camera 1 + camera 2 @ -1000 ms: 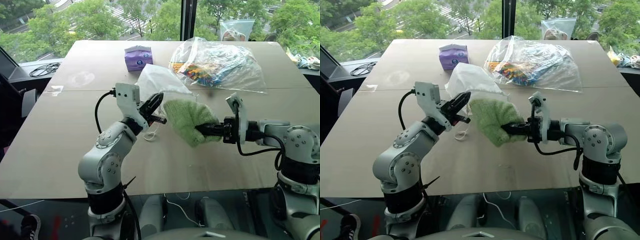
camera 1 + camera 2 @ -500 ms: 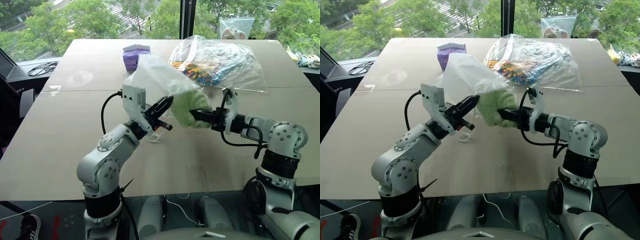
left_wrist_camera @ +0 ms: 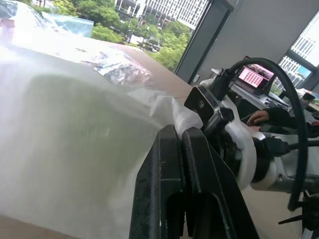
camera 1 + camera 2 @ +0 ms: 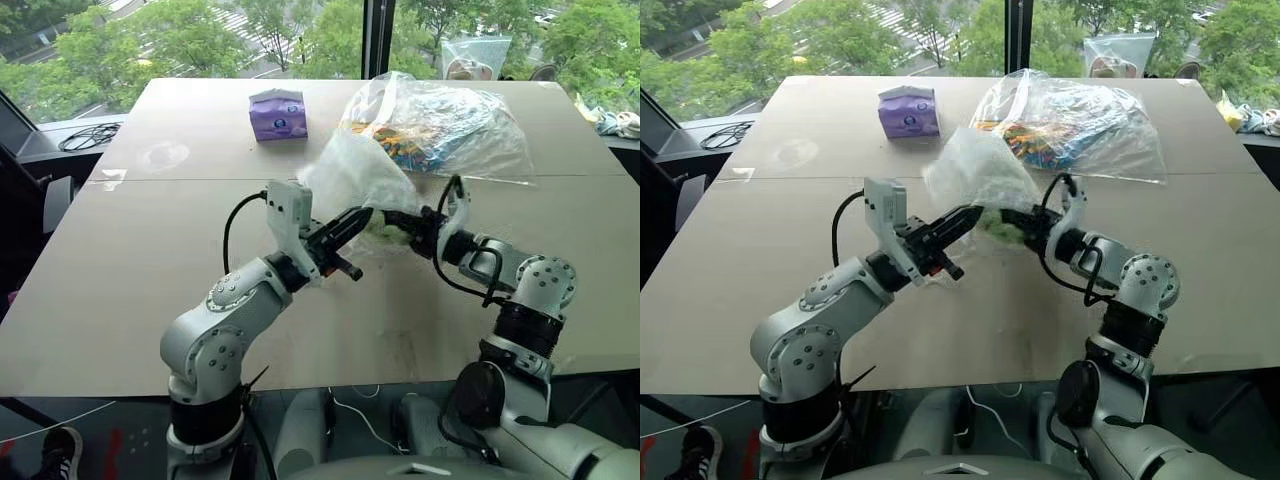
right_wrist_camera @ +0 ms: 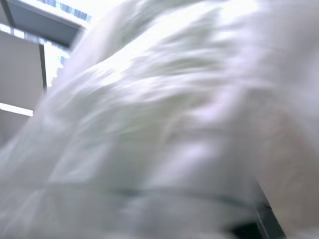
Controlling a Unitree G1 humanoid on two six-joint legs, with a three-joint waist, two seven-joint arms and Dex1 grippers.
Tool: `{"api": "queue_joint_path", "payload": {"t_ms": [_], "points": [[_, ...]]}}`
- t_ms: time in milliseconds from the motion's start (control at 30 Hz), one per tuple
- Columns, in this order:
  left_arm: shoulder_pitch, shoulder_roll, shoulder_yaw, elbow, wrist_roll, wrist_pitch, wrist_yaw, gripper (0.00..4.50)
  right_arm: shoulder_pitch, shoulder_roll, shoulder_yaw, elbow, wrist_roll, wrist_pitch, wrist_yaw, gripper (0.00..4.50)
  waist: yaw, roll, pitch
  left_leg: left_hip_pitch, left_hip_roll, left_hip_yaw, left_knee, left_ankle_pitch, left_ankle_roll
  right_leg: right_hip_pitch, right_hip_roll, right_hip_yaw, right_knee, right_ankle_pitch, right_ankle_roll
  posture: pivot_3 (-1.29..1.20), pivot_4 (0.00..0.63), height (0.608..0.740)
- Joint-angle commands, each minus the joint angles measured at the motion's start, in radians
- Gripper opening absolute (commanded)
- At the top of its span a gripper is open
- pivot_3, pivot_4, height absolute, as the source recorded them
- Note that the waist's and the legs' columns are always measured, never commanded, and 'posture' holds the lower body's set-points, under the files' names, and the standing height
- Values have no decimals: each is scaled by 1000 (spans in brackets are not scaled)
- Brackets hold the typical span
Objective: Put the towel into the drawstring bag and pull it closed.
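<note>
Change: we saw the towel [image 4: 382, 229] go from outside into the drawstring bag [image 4: 345, 172].
Left gripper [image 4: 362, 214]: pinched shut on the bag's mouth.
Right gripper [image 4: 1008, 217]: inside the bag; grip not visible.
Bag: 5 o'clock of the tissue pack [image 4: 277, 113].
Meaning: insertion nearly done; cords unpulled.

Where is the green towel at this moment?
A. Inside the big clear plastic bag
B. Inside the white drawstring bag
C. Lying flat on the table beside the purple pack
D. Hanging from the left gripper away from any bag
B: the towel shows green through the drawstring bag, whose mouth the left gripper holds.
</note>
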Motion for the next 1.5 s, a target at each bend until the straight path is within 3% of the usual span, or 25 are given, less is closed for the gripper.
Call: {"api": "queue_joint_path", "payload": {"t_ms": [33,167,233,333,367,400,433,533,667,800,900,1033,1100,1233,1500], "points": [[-12,13,-5,-21,-22,-22,2,0,-119,197,-52,48,234,-136,-166,278,-3,1,1,0,0,0,0,0,0,0,0,0,0,0,0,0,150,740],[-25,9,-18,-8,-19,-34,10,0,-60,188,96,15,258,-203,-235,278,-12,2,1,0,0,0,-2,0,0,-1,3,1,0,0,0,0,150,740],[-33,1,-28,3,-12,-44,15,0,-38,183,164,-4,233,-264,-268,1292,-16,2,1,0,0,0,-3,0,0,-1,4,2,0,0,0,0,150,740],[-45,-6,-41,29,19,-71,34,0,1,119,296,-47,202,-280,-256,2440,-20,2,1,0,0,0,-3,0,0,-2,5,3,0,0,0,0,150,740],[-54,-11,-43,46,38,-86,48,0,15,91,339,-66,191,-274,-251,3161,-20,2,1,0,0,0,-3,0,0,-2,5,3,0,0,0,0,150,740],[-60,-16,-44,60,61,-103,63,0,28,65,375,-85,182,-260,-248,3353,-19,2,1,0,0,0,-2,0,0,-2,5,3,0,0,0,0,150,740],[-68,-23,-40,81,82,-117,84,0,40,27,420,-109,162,-238,-244,3823,-18,2,1,0,1,0,-2,0,0,-2,5,3,0,0,0,0,150,740],[-78,-32,-17,124,99,-148,101,0,70,-83,534,-188,97,-206,-197,3823,-16,2,1,-1,1,-1,-2,0,0,-1,5,3,0,0,0,0,150,740],[-93,-28,23,155,104,-192,104,0,98,-180,509,-261,191,-144,-147,3823,-18,2,1,-1,1,0,-2,0,0,-2,4,3,-1,0,0,0,150,740],[-104,-34,59,182,103,-224,123,0,211,-445,540,-405,190,-140,164,3823,0,2,2,-1,1,-1,-2,0,0,-2,4,2,-1,0,0,0,150,740],[-104,-33,61,185,100,-228,120,0,281,-588,650,-417,-62,-369,297,3823,2,1,2,-3,1,0,-2,0,0,-2,3,3,-3,0,0,0,150,740],[-103,-32,59,180,95,-225,121,0,300,-745,948,-242,-604,-873,407,3823,-2,1,2,-2,-1,1,-1,0,0,-4,6,6,-3,0,1,0,150,740],[-100,-29,58,174,92,-221,122,0,275,-727,1011,-122,-718,-1004,423,3823,-1,1,2,-2,0,0,-1,0,0,-5,8,6,-2,0,0,0,150,740],[-94,-12,66,161,84,-212,119,0,186,-580,1040,107,-782,-1141,452,3823,-4,-1,4,-1,1,0,0,0,0,-5,11,10,0,0,0,0,150,740],[-56,13,72,138,74,-210,127,0,-72,-285,856,593,-762,-1289,348,3823,6,-2,5,-2,1,1,1,1,-1,-5,9,9,0,0,1,0,150,740]]}}
